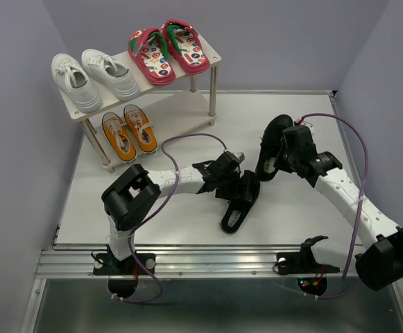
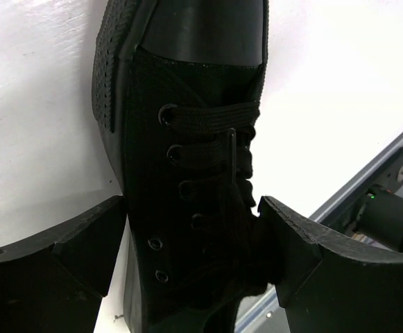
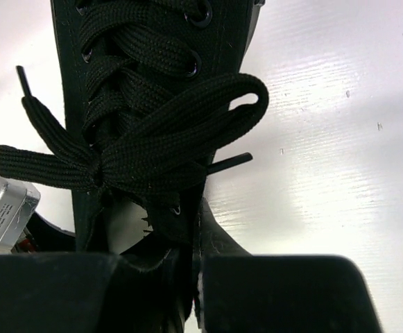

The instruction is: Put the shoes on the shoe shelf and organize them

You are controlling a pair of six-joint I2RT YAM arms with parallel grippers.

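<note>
Two black lace-up shoes are on the white table. My left gripper [image 1: 234,184] straddles one black shoe [image 1: 238,202], its fingers open on both sides at the laces [image 2: 208,149]; this shoe points away from the near edge. My right gripper [image 1: 279,156] is shut on the collar edge of the other black shoe [image 1: 273,139], whose bow [image 3: 139,149] lies just ahead of the fingers. The shoe shelf [image 1: 213,57] stands at the far left. White sneakers [image 1: 93,76] and red flip-flops [image 1: 168,50] sit on its top board, orange sneakers [image 1: 129,131] on the lower board.
The lower board's right half [image 1: 184,111] is bare. The metal rail [image 1: 208,260] runs along the table's near edge, close to the left shoe's heel. Purple walls close in the table on three sides.
</note>
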